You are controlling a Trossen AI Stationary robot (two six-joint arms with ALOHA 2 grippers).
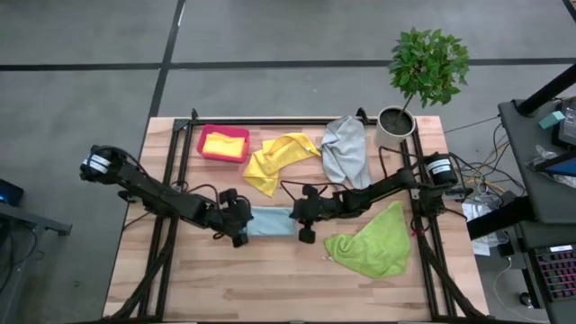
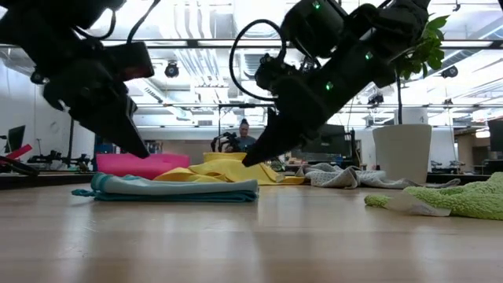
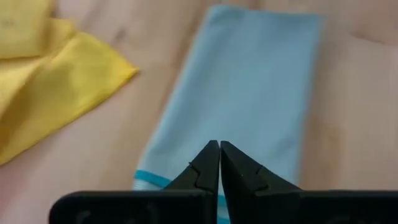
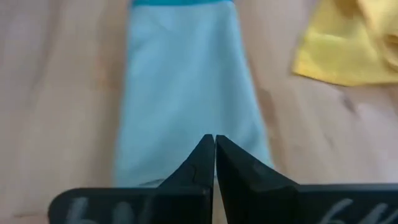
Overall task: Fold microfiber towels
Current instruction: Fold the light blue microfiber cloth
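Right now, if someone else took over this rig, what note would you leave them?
Left gripper: shut, at the left end of the light blue towel.
Right gripper: shut, at the towel's right end. Neither pinches the cloth.
Light blue towel: folded into a narrow strip, mid-table between the grippers.
One yellow towel: folded, in the pink bin.
Left to fold: the loose yellow towel, the grey towel near the potted plant, and the lime green towel.
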